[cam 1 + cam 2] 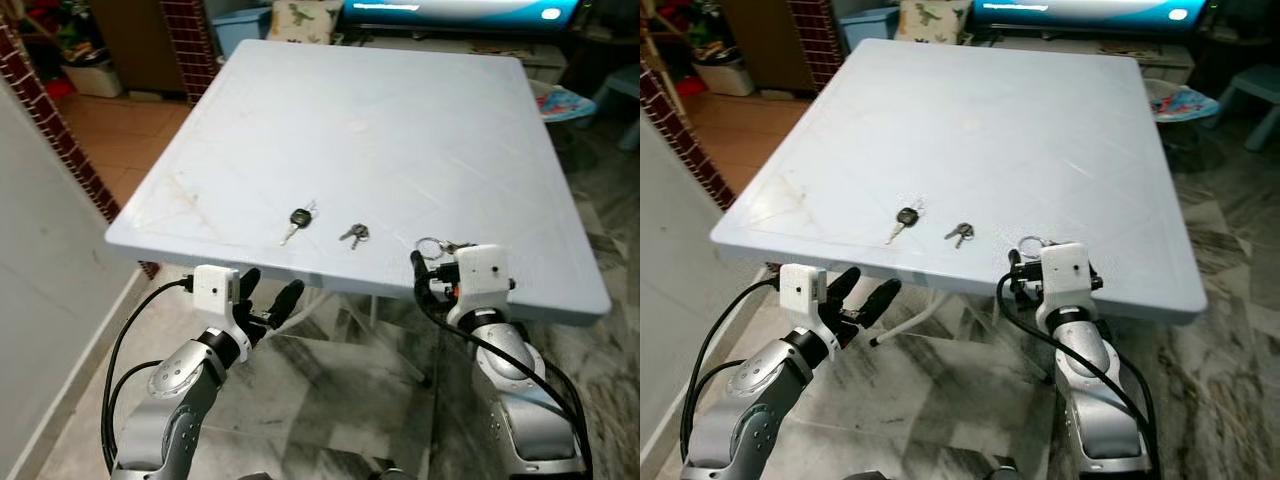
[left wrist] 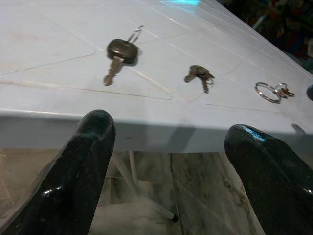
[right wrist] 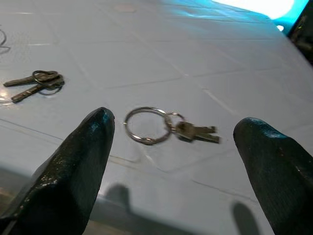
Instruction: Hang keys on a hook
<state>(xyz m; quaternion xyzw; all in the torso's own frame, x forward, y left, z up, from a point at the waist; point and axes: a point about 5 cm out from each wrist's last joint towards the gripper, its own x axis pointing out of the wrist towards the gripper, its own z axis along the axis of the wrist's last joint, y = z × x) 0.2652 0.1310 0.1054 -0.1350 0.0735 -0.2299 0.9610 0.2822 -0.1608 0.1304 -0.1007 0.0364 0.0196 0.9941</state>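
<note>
Left eye view: pale blue tabletop [image 1: 400, 130] with three key sets in a row near its front edge. Black-headed key [image 1: 297, 219] toward the left, small key pair [image 1: 354, 235] in the middle, ring with keys [image 1: 436, 246] on the right. Right claw [image 1: 432, 268] sits at the front edge, just beside the ring with keys, not touching it. Left claw [image 1: 268, 296] hangs just short of the edge, in front of the black-headed key, fingers spread. Brick pillar [image 1: 45, 110] and white wall at left, orange floor tiles beyond, marble-look floor [image 1: 330, 390] under the tabletop.

Right eye view: same layout. Bright screen [image 1: 1080, 10] behind the far edge, blue stool [image 1: 1255, 95] at far right, dinosaur-print cushion [image 1: 930, 15] at the back.

Left wrist view: left claw open and empty, both black fingers [image 2: 83, 166] in front of the tabletop rim. All three sets lie on top past the rim; the black-headed key is nearest the finger line, the small key pair further along, the ring with keys near the far side. A white table leg [image 2: 146, 196] shows underneath.

Right wrist view: right claw open and empty, fingers [image 3: 73, 166] wide apart. Ring with keys [image 3: 166, 128] lies flat on the tabletop just ahead, between the two fingertips, apart from both. Small key pair [image 3: 39, 83] lies off to one side.
</note>
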